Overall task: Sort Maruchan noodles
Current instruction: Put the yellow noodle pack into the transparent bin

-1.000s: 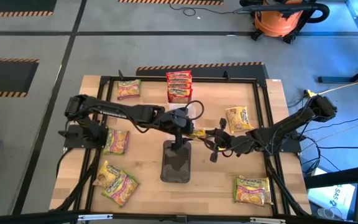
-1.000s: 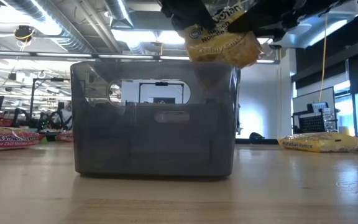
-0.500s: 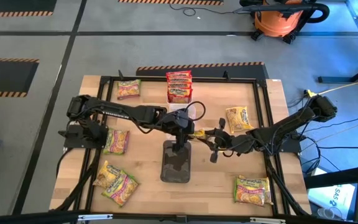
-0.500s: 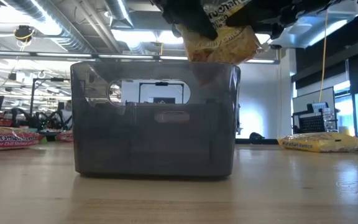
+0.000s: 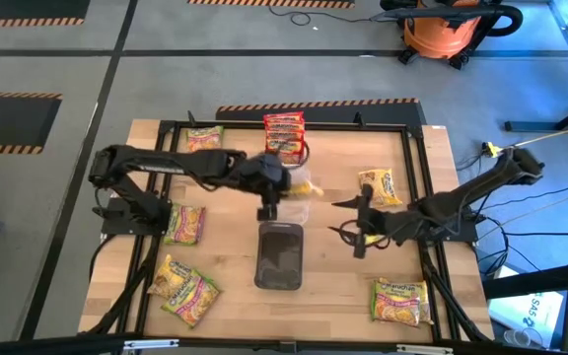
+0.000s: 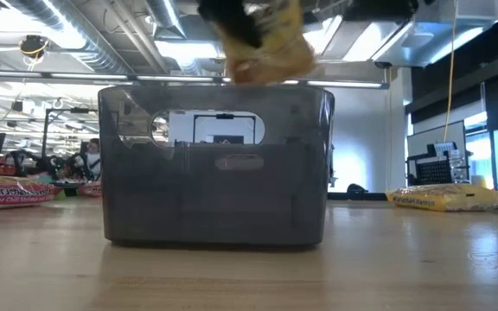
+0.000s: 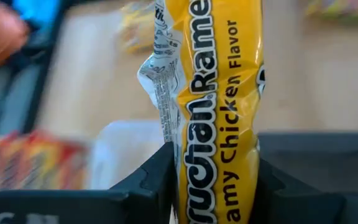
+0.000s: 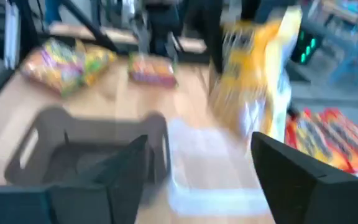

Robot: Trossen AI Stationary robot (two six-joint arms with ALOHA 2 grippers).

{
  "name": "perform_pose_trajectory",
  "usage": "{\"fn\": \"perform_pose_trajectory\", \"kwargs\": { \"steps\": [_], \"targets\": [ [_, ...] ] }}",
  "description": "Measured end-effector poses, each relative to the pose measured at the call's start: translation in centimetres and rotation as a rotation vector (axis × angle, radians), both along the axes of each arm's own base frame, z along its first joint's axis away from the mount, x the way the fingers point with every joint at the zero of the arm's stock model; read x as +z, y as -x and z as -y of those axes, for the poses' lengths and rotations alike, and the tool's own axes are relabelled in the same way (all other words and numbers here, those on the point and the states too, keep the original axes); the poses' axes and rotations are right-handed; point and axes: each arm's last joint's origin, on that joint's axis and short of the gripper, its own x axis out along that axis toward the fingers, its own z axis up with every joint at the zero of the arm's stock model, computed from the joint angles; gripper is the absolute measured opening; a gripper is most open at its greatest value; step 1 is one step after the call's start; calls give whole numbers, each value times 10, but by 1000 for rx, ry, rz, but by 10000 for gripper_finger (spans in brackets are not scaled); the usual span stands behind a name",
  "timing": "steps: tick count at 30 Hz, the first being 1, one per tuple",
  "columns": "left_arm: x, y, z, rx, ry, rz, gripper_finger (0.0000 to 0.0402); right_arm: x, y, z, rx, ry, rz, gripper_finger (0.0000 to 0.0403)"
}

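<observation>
Yellow packet edge-on in left pincer, label cut off.

The yellow noodle packet is glossy, crinkly plastic film with a clear crimped seam (print runs along it). The dark bin looks like smoky translucent plastic, smooth-walled. The table is pale, matt wood with fine grain.

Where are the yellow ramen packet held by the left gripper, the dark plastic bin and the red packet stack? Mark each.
yellow crinkly ramen packet (image 7: 219, 118), left wrist view, printed front.
dark translucent plastic bin (image 6: 214, 203), low view, front wall.
stack of red ramen packets (image 5: 284, 133), high view, top packet.
</observation>
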Motion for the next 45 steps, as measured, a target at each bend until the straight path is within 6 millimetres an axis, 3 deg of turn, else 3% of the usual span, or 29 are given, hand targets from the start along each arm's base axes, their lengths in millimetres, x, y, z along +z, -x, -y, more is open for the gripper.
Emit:
{"fn": "perform_pose_trajectory", "kwargs": {
  "steps": [4,9,14,20,39,45],
  "targets": [
    [-5,6,-29,46,-33,-74,114,-3,16,8,-35,-42,-71,279],
    [-30,-2,-70,43,40,-155,114,-29,22,12,-97,-62,-151,275],
    [-46,-8,-93,26,98,-175,114,-53,25,13,-136,-112,-185,263],
    [-70,-18,-101,0,126,-227,114,-64,27,14,-154,-130,-192,253],
    [-135,-37,-123,-2,213,-358,114,-66,26,13,-147,-146,-179,253],
    [-139,-40,-126,-12,205,-348,143,-65,25,13,-140,-150,-177,253]
  ]
}}
